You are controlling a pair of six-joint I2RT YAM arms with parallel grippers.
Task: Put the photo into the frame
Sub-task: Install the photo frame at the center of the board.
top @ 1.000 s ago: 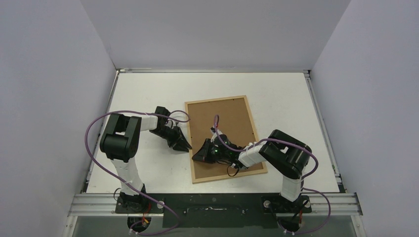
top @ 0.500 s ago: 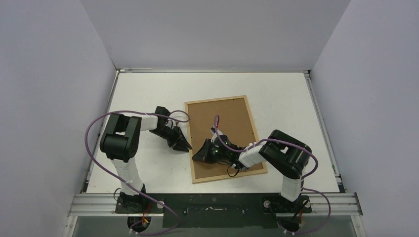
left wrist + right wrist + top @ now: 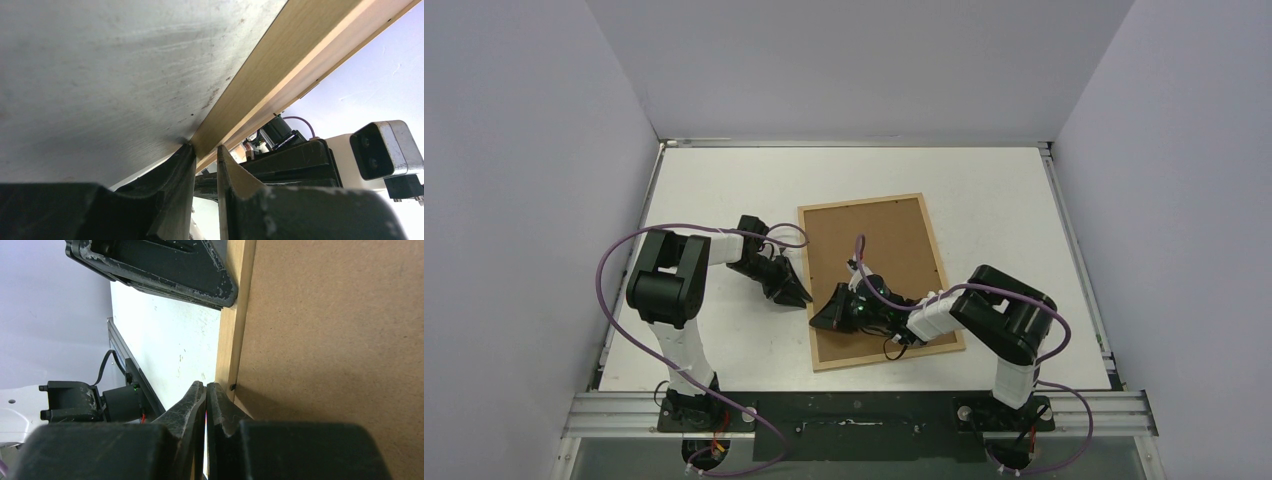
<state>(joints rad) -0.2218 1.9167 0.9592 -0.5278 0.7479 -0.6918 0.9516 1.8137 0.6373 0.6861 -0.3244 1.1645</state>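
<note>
Evidently face-down, the frame (image 3: 879,235) lies mid-bench (image 3: 724,190); the photo is not visible. The right gripper (image 3: 816,320), pressed together, probes the backing board (image 3: 325,340) seam. The left gripper (image 3: 805,297) is narrowly parted at the rail (image 3: 250,85); whether it grips cannot be told. Step judged: opening the back. Next requires levering the board up.

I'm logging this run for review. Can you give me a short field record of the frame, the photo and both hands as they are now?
frame: the frame lies flat on the table, plain brown back side up
photo: not in view; cannot tell whether it is inside
left hand: left hand at the frame's left edge, fingers a little apart; cannot tell whether it grips
right hand: right hand shut, tips at the same left edge, nearer the arm bases
hands: close together, apart from each other
</note>
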